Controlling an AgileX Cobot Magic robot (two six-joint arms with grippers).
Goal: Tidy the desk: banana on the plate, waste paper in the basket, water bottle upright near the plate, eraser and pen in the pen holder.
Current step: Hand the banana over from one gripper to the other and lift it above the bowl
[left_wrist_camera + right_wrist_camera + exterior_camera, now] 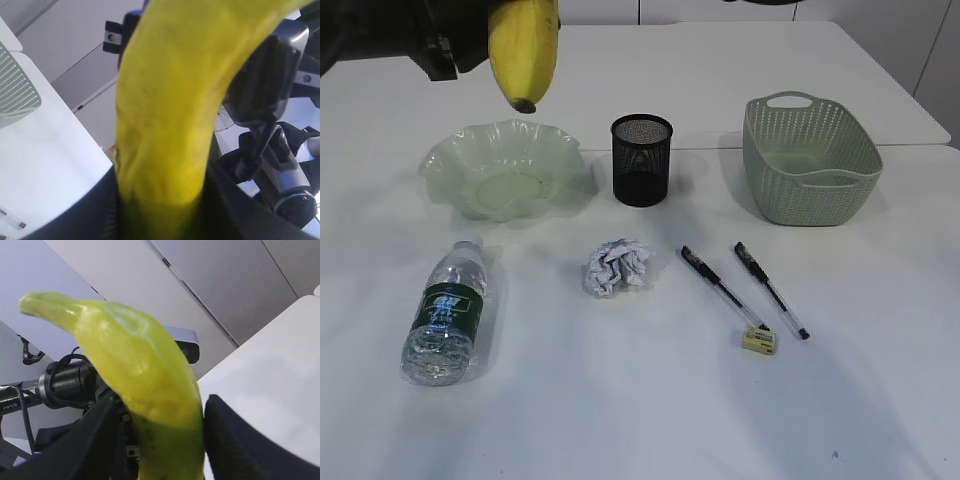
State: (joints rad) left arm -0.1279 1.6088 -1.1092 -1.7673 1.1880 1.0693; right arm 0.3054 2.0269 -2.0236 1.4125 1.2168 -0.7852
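Exterior view: a yellow banana [525, 45] hangs tip-down at the far left, above the far rim of the pale green wavy-edged glass plate [445, 165], with a dark arm part behind it at the top left edge; neither gripper can be made out here. Right of the plate stands a black mesh pen holder [641, 160], and further right a grey-green woven plastic basket [808, 160]. Nearer, a clear plastic water bottle with a green label [447, 315] lies on its side at the left. A crumpled ball of white paper [617, 266] sits in the middle. 2 black-capped pens lie slanted to the right of it, the left pen [724, 288] and the right pen [771, 290], and a small yellow eraser [759, 340] touches the near tip of the left pen.

Left wrist view: the banana fills the frame, its lower end seated between the dark fingers of the left gripper [162, 210], which grips it. A corner of the basket shows at the left edge.

Right wrist view: the banana's green-tipped stem end rises between the 2 dark fingers of the right gripper [162, 440]; the right finger [235, 440] stands clear of the peel, and whether the left one touches it I cannot tell.
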